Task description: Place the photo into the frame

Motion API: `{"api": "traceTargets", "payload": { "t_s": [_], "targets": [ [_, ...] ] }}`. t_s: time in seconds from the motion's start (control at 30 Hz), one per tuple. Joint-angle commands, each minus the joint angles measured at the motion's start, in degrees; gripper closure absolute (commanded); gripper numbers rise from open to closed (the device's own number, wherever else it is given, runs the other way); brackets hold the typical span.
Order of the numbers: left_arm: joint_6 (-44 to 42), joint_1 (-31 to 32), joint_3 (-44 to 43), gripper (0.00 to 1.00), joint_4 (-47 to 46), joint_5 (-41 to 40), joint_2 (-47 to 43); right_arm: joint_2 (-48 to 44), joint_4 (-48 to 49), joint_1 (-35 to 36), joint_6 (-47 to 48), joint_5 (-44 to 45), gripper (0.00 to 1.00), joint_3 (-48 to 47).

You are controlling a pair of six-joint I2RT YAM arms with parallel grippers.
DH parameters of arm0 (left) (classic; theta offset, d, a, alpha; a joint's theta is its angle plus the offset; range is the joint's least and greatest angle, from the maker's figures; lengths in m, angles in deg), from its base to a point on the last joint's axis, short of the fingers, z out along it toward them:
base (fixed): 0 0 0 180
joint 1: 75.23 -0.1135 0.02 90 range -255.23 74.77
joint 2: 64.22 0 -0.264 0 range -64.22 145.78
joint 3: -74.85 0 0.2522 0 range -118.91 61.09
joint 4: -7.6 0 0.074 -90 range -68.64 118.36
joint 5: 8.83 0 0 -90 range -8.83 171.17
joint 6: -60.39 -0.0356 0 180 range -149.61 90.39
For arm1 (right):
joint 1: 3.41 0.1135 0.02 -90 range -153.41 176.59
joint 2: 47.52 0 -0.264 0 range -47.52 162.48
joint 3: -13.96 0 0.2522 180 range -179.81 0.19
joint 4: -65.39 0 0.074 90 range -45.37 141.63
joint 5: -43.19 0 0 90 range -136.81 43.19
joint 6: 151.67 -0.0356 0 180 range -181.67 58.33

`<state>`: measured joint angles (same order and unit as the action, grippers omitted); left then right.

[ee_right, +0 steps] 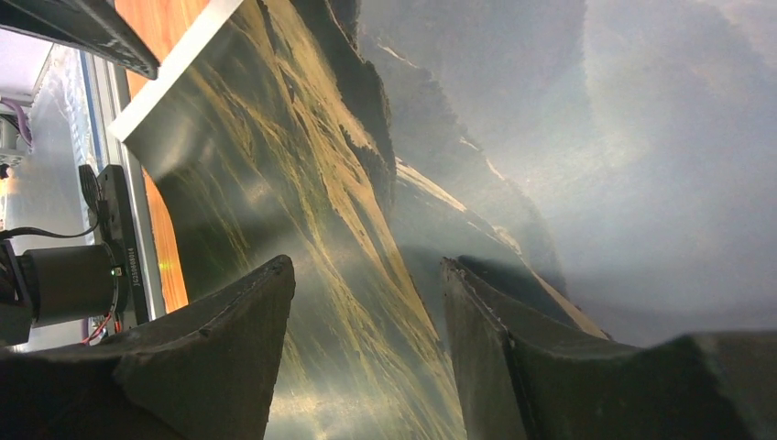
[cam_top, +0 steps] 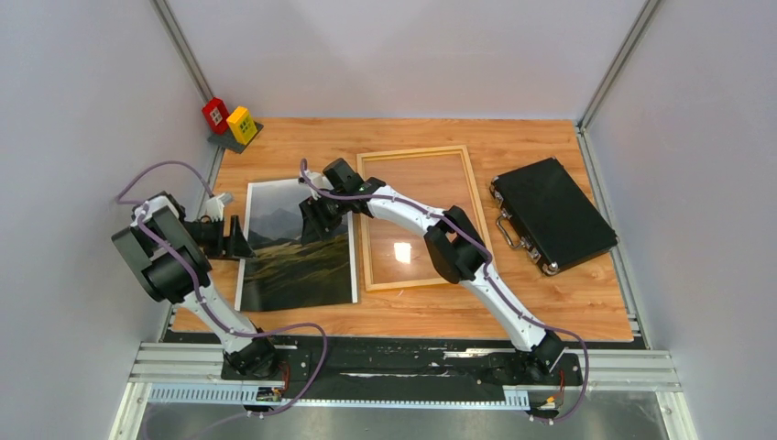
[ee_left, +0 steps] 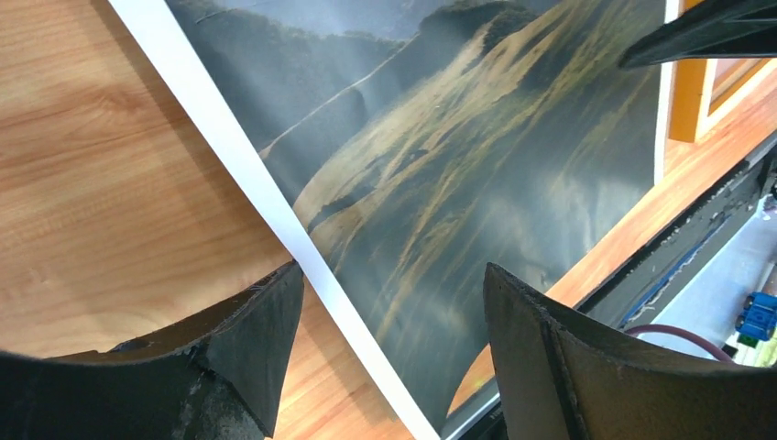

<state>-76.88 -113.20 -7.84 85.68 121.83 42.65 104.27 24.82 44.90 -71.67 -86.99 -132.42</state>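
Note:
The photo (cam_top: 295,249), a mountain print with a thin white border, lies face up on the wooden table, left of the frame (cam_top: 417,152). The frame is a light wood rectangle with a clear pane, lying flat. My left gripper (cam_top: 240,240) is open at the photo's left edge. In the left wrist view its jaws (ee_left: 394,268) straddle the white border of the photo (ee_left: 458,165), one finger over bare wood and the other over the print. My right gripper (cam_top: 316,215) is partly open above the photo's upper right part. In the right wrist view it (ee_right: 366,261) hangs low over the photo (ee_right: 550,137).
A black case (cam_top: 552,215) with metal handles lies right of the frame. Red and yellow blocks (cam_top: 229,121) stand at the back left corner. Grey walls close in the table on three sides, and a metal rail (cam_top: 403,371) runs along the near edge.

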Motion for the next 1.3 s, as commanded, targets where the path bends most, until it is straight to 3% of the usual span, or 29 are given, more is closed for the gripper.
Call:
{"api": "traceTargets", "payload": {
  "t_s": [0.0, 0.4, 0.67, 0.77, 0.83, 0.9, 1.27],
  "targets": [
    [-0.56, -0.24, -0.92, 0.21, 4.33, 4.78, -5.28, 1.52, -0.79, 0.42, 0.59, 2.67, 0.37, -0.23],
    [-2.10, -0.25, -1.54, 0.19, 7.31, 9.22, -3.91, 0.65, -0.79, 0.22, 0.77, 2.85, 0.38, 0.57],
    [-0.17, -0.26, 1.84, 0.19, 2.36, 10.41, -1.37, -0.54, -0.79, -0.14, 1.04, 3.88, 0.37, 1.85],
    [1.62, -0.21, 2.62, 0.24, 0.59, 10.94, -1.07, -0.78, -0.83, -0.24, 1.01, 4.11, 0.37, 2.14],
    [3.07, -0.25, 2.97, 0.32, -0.59, 11.46, -1.10, -1.02, -0.79, -0.31, 1.03, 4.19, 0.37, 2.15],
    [4.23, -0.26, 2.85, 0.48, -1.14, 11.84, -1.56, -1.53, -0.84, -0.48, 0.99, 4.23, 0.36, 2.26],
    [7.66, -0.25, -1.20, 0.98, 1.11, 10.10, -8.08, -10.22, -0.91, -1.81, 2.00, 8.88, 0.22, 5.34]
  ]
}}
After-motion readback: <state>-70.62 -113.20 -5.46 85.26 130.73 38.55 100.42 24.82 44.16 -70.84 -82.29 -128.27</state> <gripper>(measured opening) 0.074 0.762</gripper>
